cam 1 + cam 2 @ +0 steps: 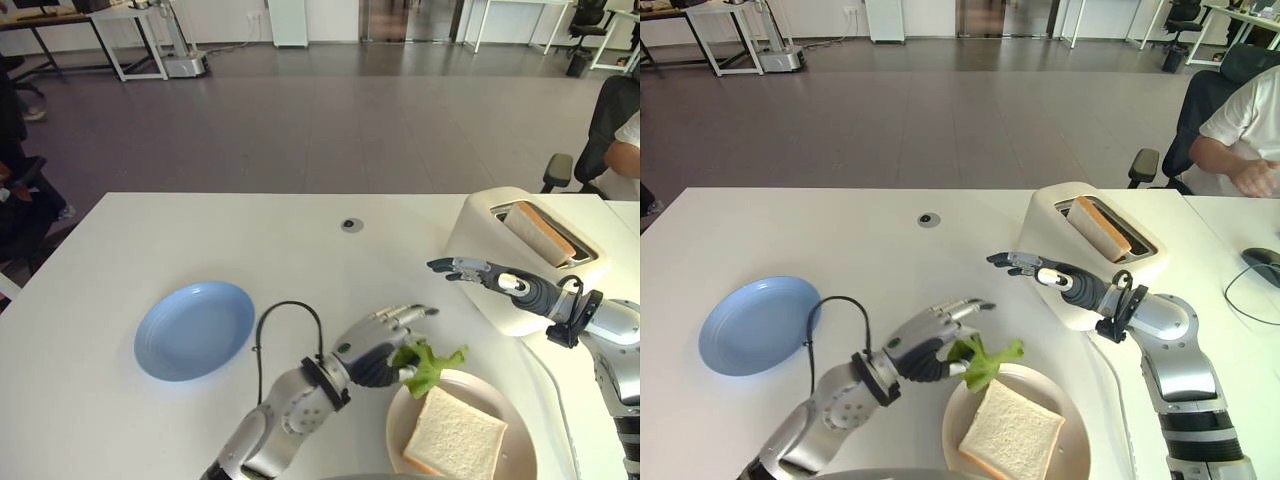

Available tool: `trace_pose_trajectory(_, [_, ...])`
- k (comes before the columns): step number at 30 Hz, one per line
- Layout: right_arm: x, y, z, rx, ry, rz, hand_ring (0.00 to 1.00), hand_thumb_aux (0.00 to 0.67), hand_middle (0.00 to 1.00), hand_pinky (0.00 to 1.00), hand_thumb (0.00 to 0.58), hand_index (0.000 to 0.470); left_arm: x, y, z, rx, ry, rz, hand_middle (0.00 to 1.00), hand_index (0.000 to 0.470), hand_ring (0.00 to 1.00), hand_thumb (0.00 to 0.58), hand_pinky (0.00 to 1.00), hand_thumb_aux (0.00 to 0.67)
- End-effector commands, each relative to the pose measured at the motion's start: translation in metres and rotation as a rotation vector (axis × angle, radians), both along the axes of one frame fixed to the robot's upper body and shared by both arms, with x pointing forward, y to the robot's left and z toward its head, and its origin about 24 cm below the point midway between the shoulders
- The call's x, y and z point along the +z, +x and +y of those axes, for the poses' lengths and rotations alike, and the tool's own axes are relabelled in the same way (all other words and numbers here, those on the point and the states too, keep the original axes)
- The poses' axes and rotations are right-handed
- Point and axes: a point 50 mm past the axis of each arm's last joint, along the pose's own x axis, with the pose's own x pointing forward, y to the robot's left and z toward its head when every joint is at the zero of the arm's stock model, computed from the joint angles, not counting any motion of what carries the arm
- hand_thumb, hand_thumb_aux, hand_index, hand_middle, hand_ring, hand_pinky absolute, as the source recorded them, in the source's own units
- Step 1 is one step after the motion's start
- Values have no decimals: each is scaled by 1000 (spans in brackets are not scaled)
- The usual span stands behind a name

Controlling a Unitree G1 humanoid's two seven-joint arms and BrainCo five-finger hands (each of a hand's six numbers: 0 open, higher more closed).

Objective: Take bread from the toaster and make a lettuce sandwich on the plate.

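White table (300, 260): bears everything listed; a small round fitting (351, 225) is set into its far middle.
Blue plate (195, 330): left part of the table, well apart from the other items.
Pale plate (517, 457): near right edge of the table, in front of the toaster.
Bread slice on plate (455, 437): white, lying flat on the pale plate, one corner pointing toward the lettuce.
Lettuce (432, 365): one green leaf, held over the far left rim of the pale plate, just beside the slice's far corner; whether it touches the slice cannot be told.
Left hand (375, 350): at the left rim of the pale plate, fingers curled around the near end of the lettuce, gripping it, with some fingers stretched forward above the leaf.
Toaster (480, 240): white, far right of the table.
Bread in toaster (540, 233): one slice standing tilted in the slot, its top sticking out.
Right hand (495, 278): just in front of the toaster's near left side, fingers stretched out flat toward the table's middle, holding nothing.
Black cable (288, 303): attached to the left arm, arching up from it.
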Motion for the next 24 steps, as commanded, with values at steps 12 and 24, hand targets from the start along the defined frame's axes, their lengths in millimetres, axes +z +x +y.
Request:
trace_pose_trajectory(12, [3, 0, 5, 47, -2, 4, 0, 0, 0, 0, 0, 0, 3, -30, -24, -111, 184, -161, 0, 470, 0, 580, 0, 670])
trace_pose_trajectory(24, [2, 0, 7, 66, -7, 8, 0, 0, 0, 0, 0, 0, 6, -48, -31, -152, 208, -159, 0, 470, 0, 580, 0, 670])
